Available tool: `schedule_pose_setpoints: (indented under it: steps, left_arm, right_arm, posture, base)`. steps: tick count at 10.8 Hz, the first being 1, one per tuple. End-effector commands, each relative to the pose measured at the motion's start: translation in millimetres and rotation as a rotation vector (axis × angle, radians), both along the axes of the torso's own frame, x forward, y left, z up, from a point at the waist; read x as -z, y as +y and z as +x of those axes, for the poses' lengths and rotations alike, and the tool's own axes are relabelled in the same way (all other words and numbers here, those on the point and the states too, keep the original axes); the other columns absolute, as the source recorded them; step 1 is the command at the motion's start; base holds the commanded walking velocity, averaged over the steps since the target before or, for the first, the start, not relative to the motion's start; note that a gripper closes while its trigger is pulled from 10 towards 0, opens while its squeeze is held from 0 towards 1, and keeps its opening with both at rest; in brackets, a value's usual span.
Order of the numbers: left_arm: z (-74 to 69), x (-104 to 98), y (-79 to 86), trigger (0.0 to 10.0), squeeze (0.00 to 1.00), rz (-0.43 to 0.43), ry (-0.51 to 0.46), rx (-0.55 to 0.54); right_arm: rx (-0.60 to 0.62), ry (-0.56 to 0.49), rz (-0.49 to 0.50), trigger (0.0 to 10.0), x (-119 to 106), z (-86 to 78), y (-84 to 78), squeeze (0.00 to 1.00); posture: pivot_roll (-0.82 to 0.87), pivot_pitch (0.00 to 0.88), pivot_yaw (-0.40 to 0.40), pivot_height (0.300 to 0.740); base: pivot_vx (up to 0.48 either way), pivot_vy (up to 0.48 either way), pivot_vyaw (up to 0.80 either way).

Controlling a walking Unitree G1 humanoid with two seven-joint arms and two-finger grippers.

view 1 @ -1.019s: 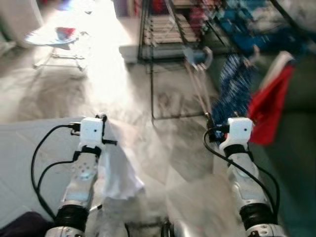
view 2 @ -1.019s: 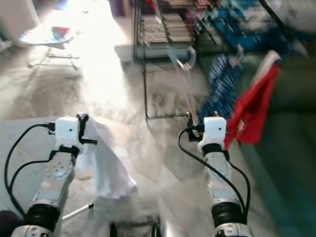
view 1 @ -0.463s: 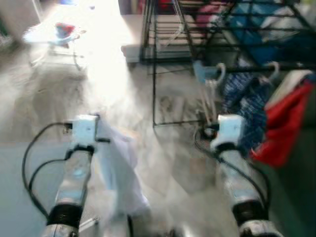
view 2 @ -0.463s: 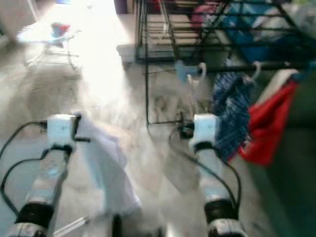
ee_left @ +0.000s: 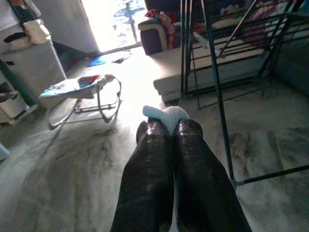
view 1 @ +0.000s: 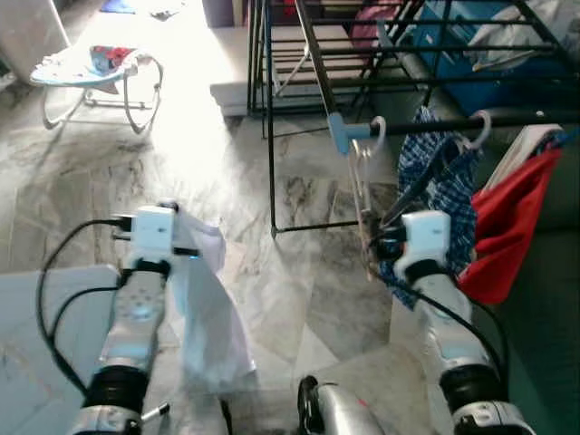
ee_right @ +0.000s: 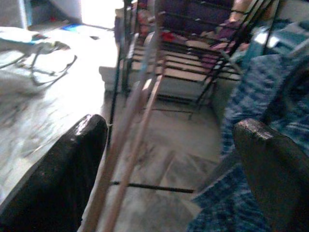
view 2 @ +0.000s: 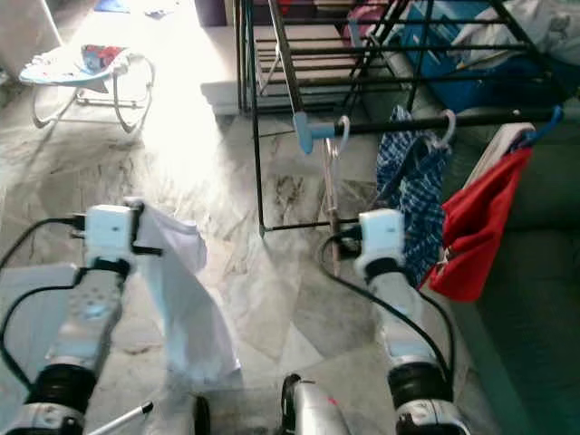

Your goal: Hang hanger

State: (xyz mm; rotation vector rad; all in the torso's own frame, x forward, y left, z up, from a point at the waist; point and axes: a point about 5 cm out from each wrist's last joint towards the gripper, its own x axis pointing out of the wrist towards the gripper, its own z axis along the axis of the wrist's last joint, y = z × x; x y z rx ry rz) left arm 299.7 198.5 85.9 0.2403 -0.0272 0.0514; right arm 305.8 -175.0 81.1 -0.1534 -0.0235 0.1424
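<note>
White cloth (view 1: 207, 308) hangs clenched in the left gripper (ee_left: 166, 126). The hanger (view 2: 332, 195) hangs on the rack's rail (view 2: 426, 120), between the released right gripper's (ee_right: 164, 159) jaws; marble floor (view 1: 109, 172) lies open leftward.

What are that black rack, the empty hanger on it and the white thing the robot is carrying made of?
The rack looks like thin metal rod with a black painted finish: straight, slim bars. The empty hanger seems to be pale wood or plastic with a white hook; its blur leaves that open. The white thing is soft cloth, drooping in folds from the left gripper.
</note>
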Motion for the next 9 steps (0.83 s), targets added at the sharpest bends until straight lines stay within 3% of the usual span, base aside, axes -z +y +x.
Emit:
schedule_pose_setpoints:
  steps: [1,2,3,5,7,9]
  left_arm:
    - [5.0,-10.3,3.7,10.0,0.0,0.03,-0.037,-0.002]
    - [5.7,-12.9,8.2,10.0,0.0,0.038,-0.04,-0.011]
    - [4.9,-13.8,14.8,10.0,0.0,0.055,-0.034,-0.021]
    - [3.5,-11.1,13.7,10.0,0.0,0.069,-0.014,0.011]
    - [1.6,-8.7,7.9,10.0,0.0,0.089,-0.01,0.031]
    - [-1.5,-8.1,3.3,10.0,0.0,0.099,-0.016,0.027]
  right_arm:
    - [-0.003,0.008,-0.002,10.0,-7.6,10.4,-3.2,0.0]
    - [-0.006,0.013,0.008,10.0,-11.4,17.0,-3.3,0.0]
    - [-0.054,0.018,0.006,10.0,-18.7,29.6,8.2,0.0]
    - [-0.12,0.042,-0.02,10.0,-26.6,42.4,18.1,0.0]
    - [-0.022,0.142,0.037,10.0,-23.6,54.4,10.1,0.0]
    - [0.115,0.169,0.038,10.0,-13.1,50.5,0.3,0.0]
  posture:
    - [0.0,0.151,-0.035,0.74]
    - [0.01,0.154,-0.038,0.74]
    - [0.02,0.164,-0.033,0.74]
    - [0.03,0.169,-0.031,0.74]
    - [0.04,0.159,-0.056,0.74]
    - [0.04,0.167,-0.067,0.74]
  base:
    - [0.0,0.0,0.0]
    - [0.0,0.0,0.0]
    - [0.0,0.0,0.0]
    - [0.0,0.0,0.0]
    - [0.0,0.0,0.0]
    - [0.0,0.0,0.0]
